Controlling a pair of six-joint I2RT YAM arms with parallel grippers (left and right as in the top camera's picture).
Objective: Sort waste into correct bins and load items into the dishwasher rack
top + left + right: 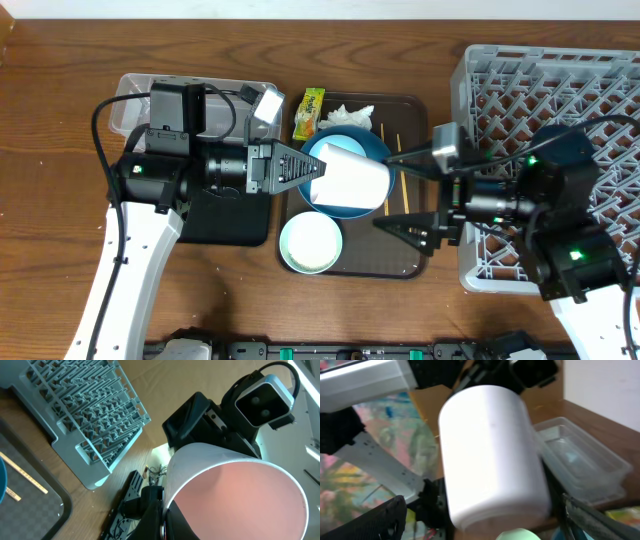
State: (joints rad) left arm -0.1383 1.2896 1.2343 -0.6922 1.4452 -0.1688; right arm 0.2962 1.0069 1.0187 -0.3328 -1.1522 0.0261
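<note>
Overhead, the left gripper (318, 170) is clenched on the pink cup (350, 180), which lies on its side above the large blue bowl (360, 140) on the brown tray (370, 262). There the cup looks white. Only the left wrist view shows its pink inside, mouth toward the camera, with the dishwasher rack (85, 420) at 10 o'clock. The right wrist view shows the cup's plain white wall, with the clear tub (580, 460) at 3 o'clock. The right gripper (385, 192) sits at 3 o'clock of the cup with its fingers spread wide, flanking the cup's far end — whether they touch it I cannot tell.
</note>
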